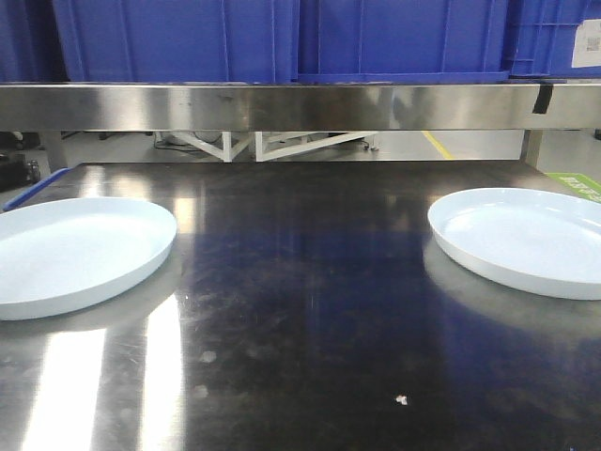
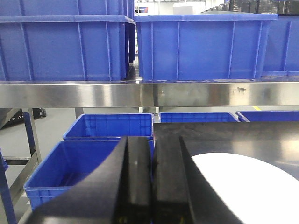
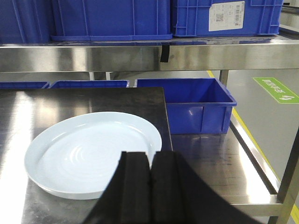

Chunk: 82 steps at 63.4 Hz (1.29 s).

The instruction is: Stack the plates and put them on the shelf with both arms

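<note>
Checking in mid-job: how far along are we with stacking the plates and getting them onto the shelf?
Nothing looks done yet. The left plate and right plate lie apart on the table, unstacked. Nothing is in hand: the left gripper and right gripper are shut and empty. Left to do: stack them, then lift the stack onto the shelf.

This is an industrial workplace, a warehouse or factory floor rather than a home. A brushed stainless-steel shelf (image 1: 282, 105) spans the scene. On top of it stand rows of blue plastic storage crates (image 2: 201, 46), one bearing a barcode label (image 3: 226, 15). Under it lies a scuffed steel surface (image 1: 300, 310). Lower still are open crates (image 3: 196, 119) and a grey floor (image 3: 266, 121) with a yellow line (image 3: 243, 130) and a green marking (image 3: 275, 89).
</note>
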Tool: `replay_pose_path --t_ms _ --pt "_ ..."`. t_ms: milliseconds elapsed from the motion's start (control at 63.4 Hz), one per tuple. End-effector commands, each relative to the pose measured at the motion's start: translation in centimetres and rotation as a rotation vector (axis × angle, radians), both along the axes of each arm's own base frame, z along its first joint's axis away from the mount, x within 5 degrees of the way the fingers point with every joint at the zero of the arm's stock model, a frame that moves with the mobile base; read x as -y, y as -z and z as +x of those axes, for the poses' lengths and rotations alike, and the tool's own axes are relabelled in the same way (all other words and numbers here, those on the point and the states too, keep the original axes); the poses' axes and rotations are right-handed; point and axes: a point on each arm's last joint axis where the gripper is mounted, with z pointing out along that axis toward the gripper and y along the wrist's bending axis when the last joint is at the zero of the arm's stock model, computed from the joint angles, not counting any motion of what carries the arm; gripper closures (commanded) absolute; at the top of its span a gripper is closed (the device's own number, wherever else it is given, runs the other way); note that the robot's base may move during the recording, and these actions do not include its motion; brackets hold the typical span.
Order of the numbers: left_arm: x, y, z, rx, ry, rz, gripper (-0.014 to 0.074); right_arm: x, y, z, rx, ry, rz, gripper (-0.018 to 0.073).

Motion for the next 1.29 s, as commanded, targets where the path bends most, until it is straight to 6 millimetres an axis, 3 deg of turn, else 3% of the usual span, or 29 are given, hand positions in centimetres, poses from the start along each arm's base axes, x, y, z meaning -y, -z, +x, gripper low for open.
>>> replay_pose_path --t_ms 0,442,600,758,900,1026,1105,1279 --pt "0.1 -0.2 -0.1 0.083 0.012 -0.013 0.0512 0.0 -1.5 -0.3 0.132 0.005 -0.016 0.0503" --pt "0.1 -0.5 -0.2 0.119 0.014 -0.027 0.0512 0.0 -1.5 -0.3 0.132 0.005 -0.016 0.0503" --pt "0.0 -1.9 -0.6 0.266 0.017 -0.046 0.0512 0.0 -1.5 -0.3 0.132 0.005 -0.016 0.0503" --pt "0.0 -6.4 -1.7 0.385 0.02 -0.049 0.0512 0.0 -1.5 -0.3 0.132 0.005 -0.016 0.0503" --pt "0.0 -12.3 -1.9 0.279 0.01 -0.03 0.0512 0.0 -1.5 -0.3 0.132 0.005 -0.016 0.0503" --pt "0.0 -16.7 0.5 0.055 0.0 -0.02 0.0512 0.0 -1.5 -0.3 0.132 0.005 -0.016 0.0503" --pt "0.0 -18.5 2.6 -0.092 -0.006 -0.016 0.0512 0.0 -1.5 -0.3 0.132 0.005 -0.016 0.0503" --pt "0.2 -20.0 7.9 -0.372 -0.014 -0.013 0.0493 0.0 -1.5 -0.3 0.132 0.005 -0.016 0.0503"
